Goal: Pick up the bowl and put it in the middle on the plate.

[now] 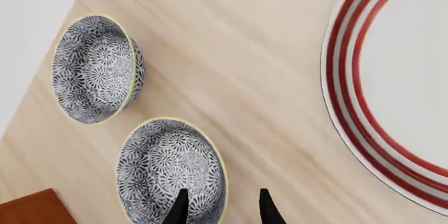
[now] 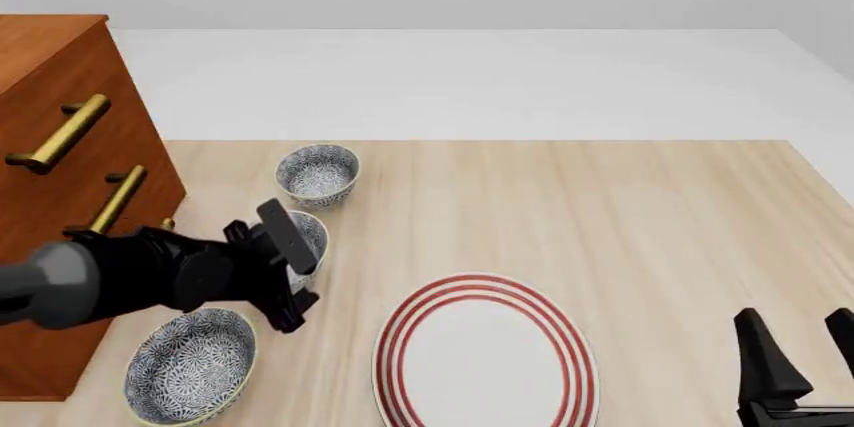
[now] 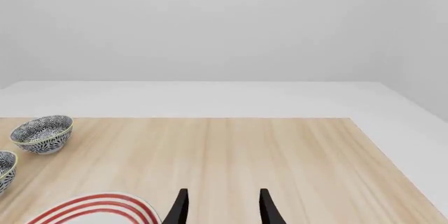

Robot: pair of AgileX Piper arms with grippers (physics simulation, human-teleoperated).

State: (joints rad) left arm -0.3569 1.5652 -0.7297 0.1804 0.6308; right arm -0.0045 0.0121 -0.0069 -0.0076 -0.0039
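Wood-grain table, left wrist view: we see two patterned bowls on the frame's left; the lower one, which we take as the bowl for the task, sits at lower centre-left

Left gripper: our two dark fingertips stand apart, nothing between them; one tip overlaps the bowl's rim side, the other shows against bare wood beside it

Plate: red-ringed, filling the right edge, well apart from the bowl across open wood

Front view, left gripper: our left arm comes in from the frame's left, its head over the middle bowl of a row of three, between the far bowl and the near bowl; most of that bowl is hidden

Plate in front view: lower centre, right of the bowls

Right gripper: lower right corner, parted and empty, far from every bowl

Right wrist view: right gripper open over bare wood; plate edge at lower left

Deciding relation: we judge the left arm nearer; the bowl's rim lies at its fingertips, the plate to the bowl's right
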